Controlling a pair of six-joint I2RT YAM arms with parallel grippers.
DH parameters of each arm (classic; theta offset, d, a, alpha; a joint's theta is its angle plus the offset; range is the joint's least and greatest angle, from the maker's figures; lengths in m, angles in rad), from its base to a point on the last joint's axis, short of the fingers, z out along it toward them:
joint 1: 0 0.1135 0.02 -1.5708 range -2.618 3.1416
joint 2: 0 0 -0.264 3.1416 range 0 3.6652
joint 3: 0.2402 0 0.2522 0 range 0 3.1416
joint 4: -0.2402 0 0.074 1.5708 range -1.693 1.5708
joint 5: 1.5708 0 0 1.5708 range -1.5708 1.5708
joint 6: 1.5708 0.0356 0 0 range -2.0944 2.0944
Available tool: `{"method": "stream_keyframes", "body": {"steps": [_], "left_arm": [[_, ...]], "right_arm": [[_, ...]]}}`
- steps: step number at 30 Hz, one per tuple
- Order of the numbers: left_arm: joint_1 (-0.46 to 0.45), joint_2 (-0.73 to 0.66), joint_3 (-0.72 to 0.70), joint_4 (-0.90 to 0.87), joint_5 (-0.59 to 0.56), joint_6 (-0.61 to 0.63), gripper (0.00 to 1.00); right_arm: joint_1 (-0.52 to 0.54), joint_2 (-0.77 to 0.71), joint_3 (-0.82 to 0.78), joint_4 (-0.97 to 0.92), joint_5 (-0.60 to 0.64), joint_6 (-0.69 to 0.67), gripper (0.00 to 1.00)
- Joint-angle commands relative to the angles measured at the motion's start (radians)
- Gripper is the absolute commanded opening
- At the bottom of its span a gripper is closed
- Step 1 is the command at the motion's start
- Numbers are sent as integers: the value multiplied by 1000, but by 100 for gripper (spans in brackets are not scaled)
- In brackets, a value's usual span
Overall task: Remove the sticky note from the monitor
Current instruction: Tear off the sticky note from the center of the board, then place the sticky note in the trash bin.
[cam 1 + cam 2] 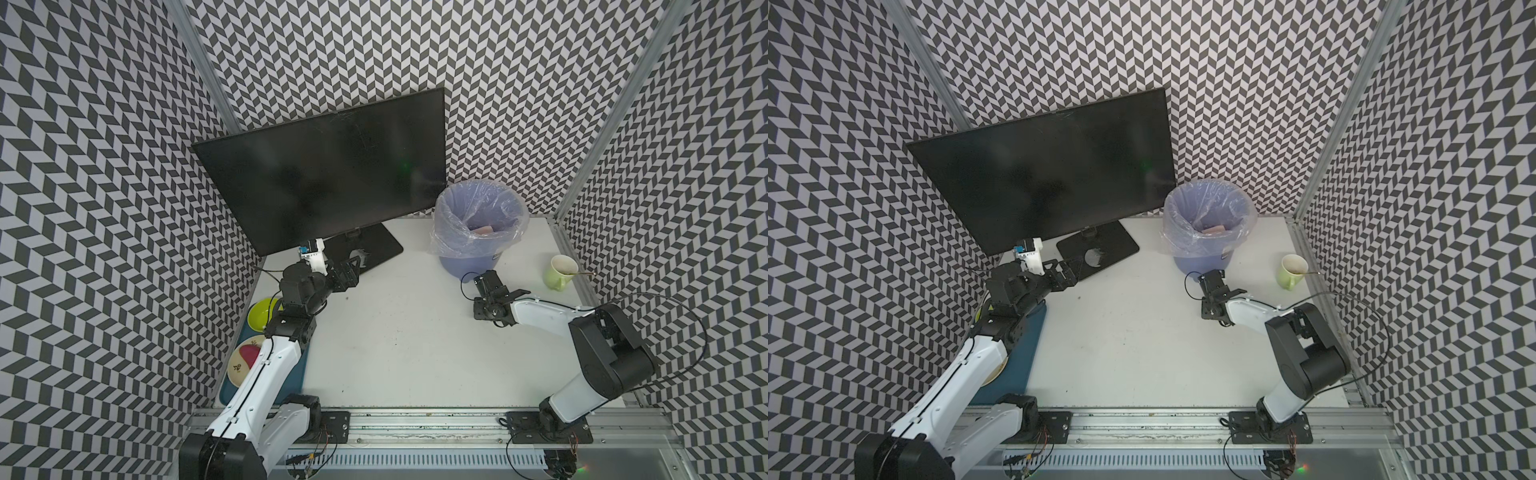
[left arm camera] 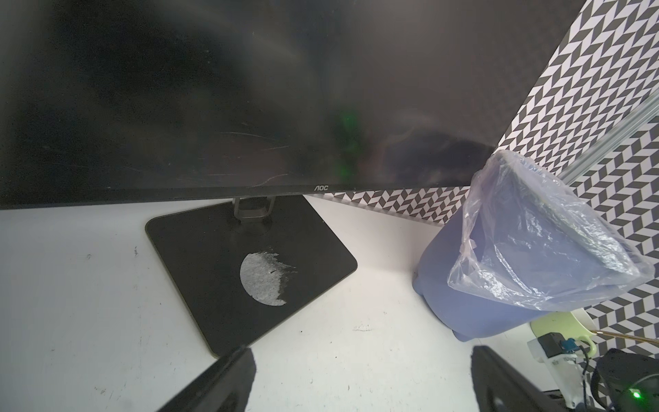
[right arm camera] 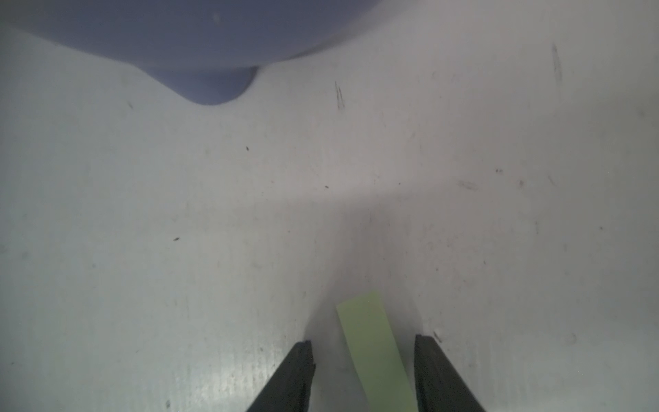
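The monitor stands at the back left, and its dark screen shows no note on it. A pale green sticky note stands between the parted fingers of my right gripper, with a gap to each fingertip. Farther in, the note runs close to one finger; I cannot tell if it touches. The right gripper points down at the table beside the bin, and both top views hide the note. My left gripper is open and empty near the monitor's base.
A blue bin lined with a clear bag stands right of the monitor, with a pinkish scrap inside. A green mug with a spoon sits at the far right. At the left a blue tray carries a yellow-green bowl and a plate.
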Motion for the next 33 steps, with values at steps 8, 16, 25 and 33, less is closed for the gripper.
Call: {"method": "stream_keyframes", "body": {"steps": [8,16,25,33], "left_arm": [[-3,10,31,19,12,14,100],[-4,15,38,13,12,16,100],[-2,-9,39,7,5,13,100],[-2,-20,48,0,3,11,100]], "right_arm": [[-22,113,-2,-9,-31,33,5],[-21,10,3,17,-47,27,0],[-21,-383,135,-182,35,4,0],[21,-471,416,-141,-81,-84,0]]}}
